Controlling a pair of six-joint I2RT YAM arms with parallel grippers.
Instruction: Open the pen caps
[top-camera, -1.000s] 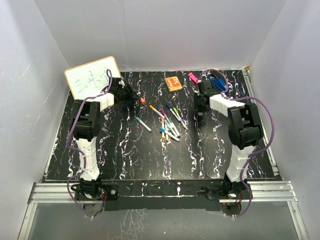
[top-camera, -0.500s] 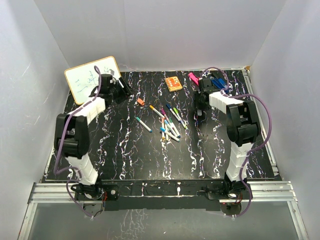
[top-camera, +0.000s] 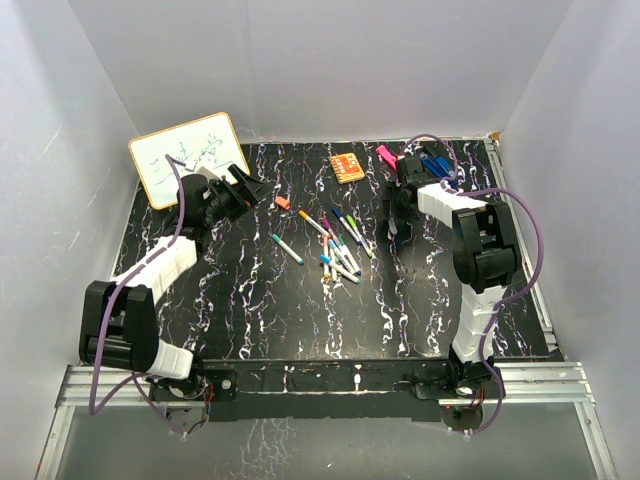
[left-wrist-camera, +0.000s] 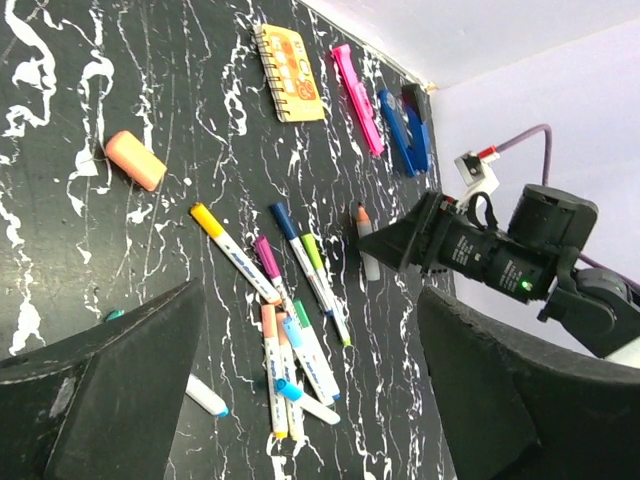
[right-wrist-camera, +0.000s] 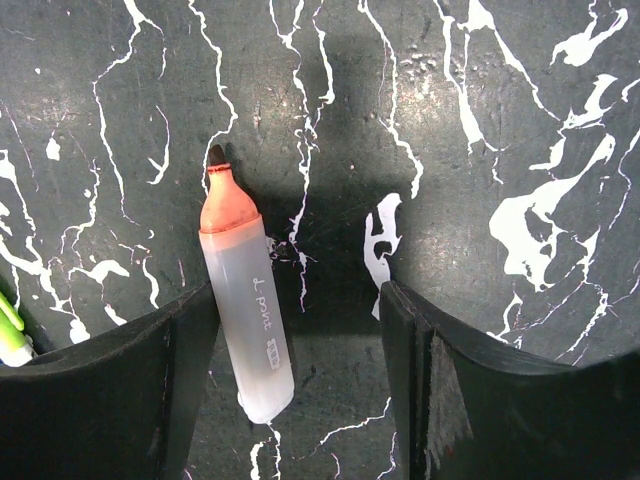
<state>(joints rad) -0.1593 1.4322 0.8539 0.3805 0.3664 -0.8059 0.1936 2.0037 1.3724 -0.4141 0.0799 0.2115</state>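
Note:
Several pens (top-camera: 335, 243) with white barrels and coloured caps lie in a loose pile mid-table, also seen in the left wrist view (left-wrist-camera: 292, 330). One orange cap (top-camera: 282, 202) lies alone left of the pile (left-wrist-camera: 135, 160). An uncapped pen (right-wrist-camera: 245, 310) with an orange tip lies flat on the table between the fingers of my right gripper (right-wrist-camera: 300, 390), against its left finger (right-wrist-camera: 120, 390). That gripper is open (top-camera: 392, 220). My left gripper (top-camera: 255, 187) is open and empty, hanging above the table left of the orange cap (left-wrist-camera: 310, 400).
A whiteboard (top-camera: 190, 155) leans at the back left. An orange notebook (top-camera: 347, 167), a pink clip (top-camera: 386, 156) and a blue clip (top-camera: 435, 165) lie along the back edge. One teal-tipped pen (top-camera: 287, 248) lies apart, left of the pile.
Both grippers have opened. The left arm's elbow has swung down toward the near left, and its gripper has drawn back from the orange cap. The right gripper's fingers have spread away from the uncapped pen.

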